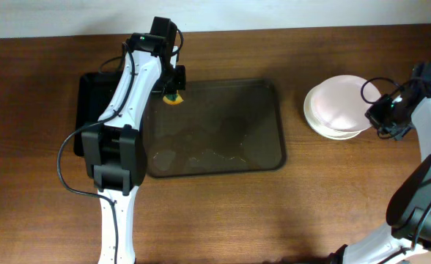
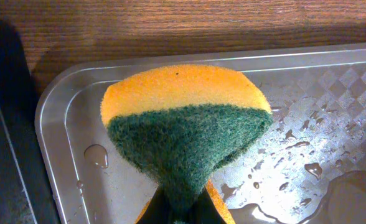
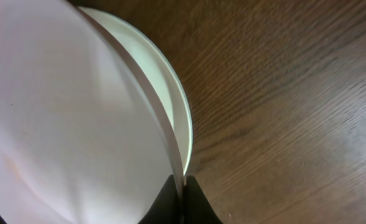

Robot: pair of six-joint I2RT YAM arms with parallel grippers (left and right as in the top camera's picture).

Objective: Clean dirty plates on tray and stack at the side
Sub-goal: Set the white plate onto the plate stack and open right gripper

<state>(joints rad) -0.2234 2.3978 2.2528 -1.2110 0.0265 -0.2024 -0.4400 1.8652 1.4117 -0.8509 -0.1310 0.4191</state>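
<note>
Your left gripper (image 2: 182,214) is pinching a yellow-and-green sponge (image 2: 183,124) tightly and holding it over the far left corner of the dark tray (image 1: 223,132), which is beaded with water drops. Your right gripper (image 3: 183,198) is clamping the rim of the top plate (image 3: 65,112). That plate is tilted over the stack of white plates (image 1: 339,107), which is sitting on the wooden table (image 1: 347,191) to the right of the tray.

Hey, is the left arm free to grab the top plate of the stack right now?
Probably not: the left fingers are shut on the sponge over the tray's far corner, and the right fingers pinch that plate's rim.
</note>
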